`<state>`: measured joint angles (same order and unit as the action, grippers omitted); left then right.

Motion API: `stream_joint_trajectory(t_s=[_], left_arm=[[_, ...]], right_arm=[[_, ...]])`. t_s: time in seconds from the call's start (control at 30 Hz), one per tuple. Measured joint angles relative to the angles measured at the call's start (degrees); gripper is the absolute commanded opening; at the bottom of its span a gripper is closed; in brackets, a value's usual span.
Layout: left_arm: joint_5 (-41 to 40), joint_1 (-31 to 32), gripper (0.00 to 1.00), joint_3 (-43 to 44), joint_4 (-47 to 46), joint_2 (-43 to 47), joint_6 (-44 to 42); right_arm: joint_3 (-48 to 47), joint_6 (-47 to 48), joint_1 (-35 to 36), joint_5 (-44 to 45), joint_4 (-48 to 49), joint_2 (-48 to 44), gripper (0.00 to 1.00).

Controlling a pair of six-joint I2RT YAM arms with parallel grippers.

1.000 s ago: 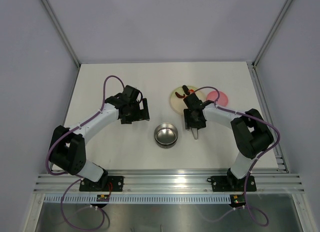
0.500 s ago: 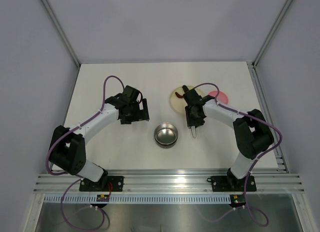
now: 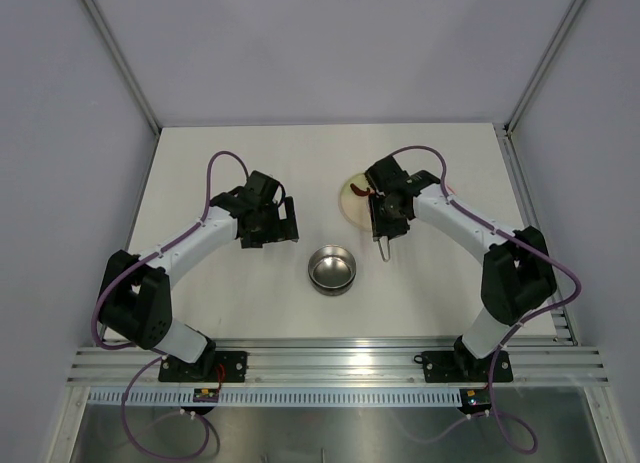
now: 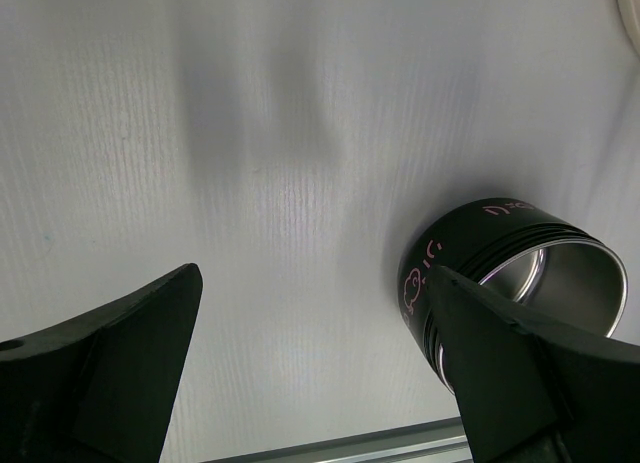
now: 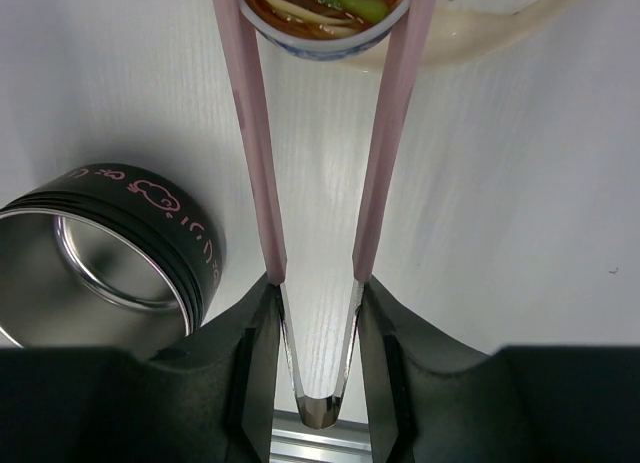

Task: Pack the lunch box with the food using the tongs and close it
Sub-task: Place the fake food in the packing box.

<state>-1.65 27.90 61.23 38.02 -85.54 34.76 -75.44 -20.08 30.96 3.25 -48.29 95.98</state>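
The lunch box [image 3: 333,269] is a small round steel bowl standing open mid-table; its black outer wall with pink print shows in both wrist views [image 5: 110,253] [image 4: 500,273]. My right gripper [image 5: 315,303] [image 3: 386,226] is shut on the pale pink tongs [image 5: 250,133], near their joined metal end. The tongs' two arms reach forward on either side of a small round food piece [image 5: 325,13], a toy bowl of noodles in brown-red broth, held between their tips above the cream plate [image 5: 500,33]. A dark red curved piece [image 3: 360,190] lies on the plate [image 3: 352,205]. My left gripper [image 4: 315,283] [image 3: 275,223] hangs open and empty, left of the lunch box.
The table's metal front rail [image 4: 350,448] runs along the near edge. Grey walls enclose the white table on three sides. The right arm [image 3: 450,215] stretches across the right part of the table toward the plate.
My right gripper has lifted the tongs almost straight up and squeezed them narrower. The right arm is now raised higher. The left arm has not moved.
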Motion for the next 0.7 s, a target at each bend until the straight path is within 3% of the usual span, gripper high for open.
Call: stream_joint_trajectory(t_s=[0.33, 0.7], left_arm=[[-0.1, 0.0, 0.99, -0.9, -0.2, 0.0, 0.0], [-0.1, 0.0, 0.99, -0.9, -0.2, 0.0, 0.0]], right_arm=[[-0.1, 1.0, 0.0, -3.9, -2.8, -1.2, 0.08], [-0.4, 4.6, 2.4, -8.3, -10.4, -11.5, 0.08]])
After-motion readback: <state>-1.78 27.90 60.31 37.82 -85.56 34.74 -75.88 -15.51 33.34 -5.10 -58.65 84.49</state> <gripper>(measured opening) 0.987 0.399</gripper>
